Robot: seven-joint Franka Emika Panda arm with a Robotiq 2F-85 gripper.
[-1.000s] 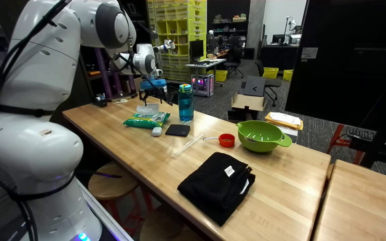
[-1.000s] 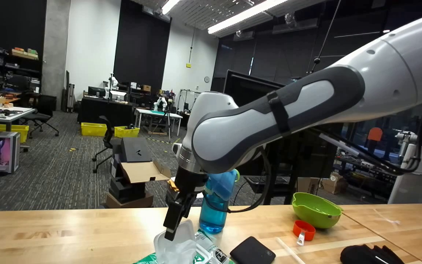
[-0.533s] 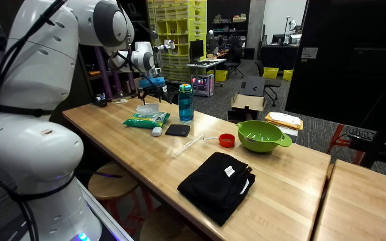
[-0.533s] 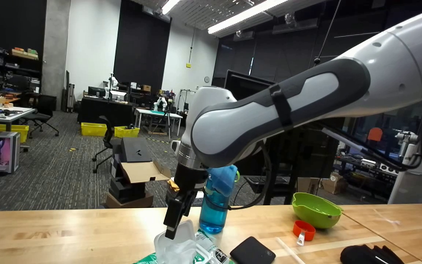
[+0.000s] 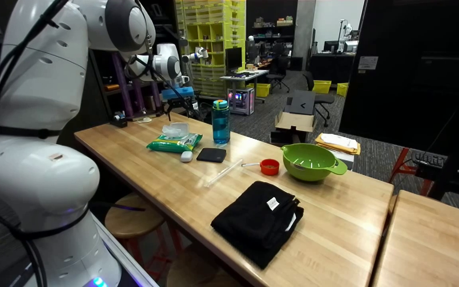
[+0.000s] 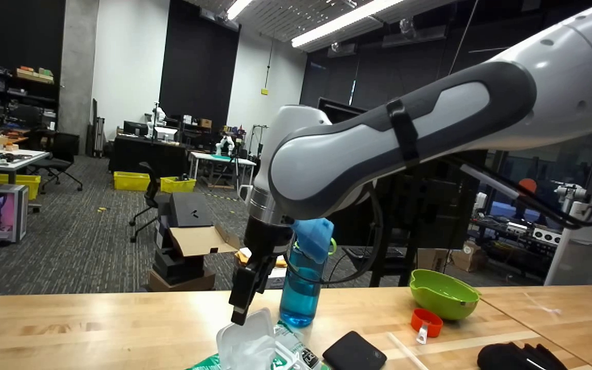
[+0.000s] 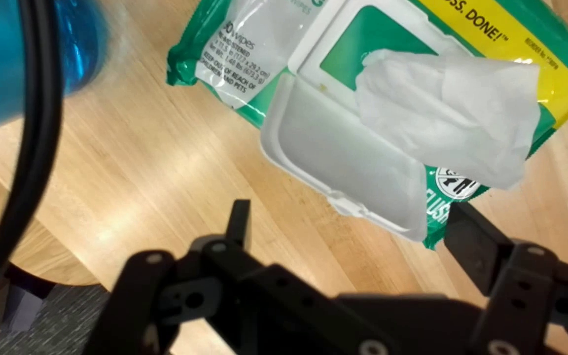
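Pale wooden table (image 5: 325,223): near a transparent blue bottle (image 5: 221,124), a green-and-yellow plastic wipes pack (image 7: 387,39) lies flat, its white plastic lid (image 7: 343,153) hinged back, presumably so the crumpled white wipe (image 7: 442,111) can stick out. Above, the black two-fingered gripper (image 7: 353,232) stands wide, holding nothing.

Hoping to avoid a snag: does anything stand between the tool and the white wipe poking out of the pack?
Yes: in the wrist view, the raised lid of the wipes pack lies between the open tool and the white wipe. The blue bottle stands off to the side.
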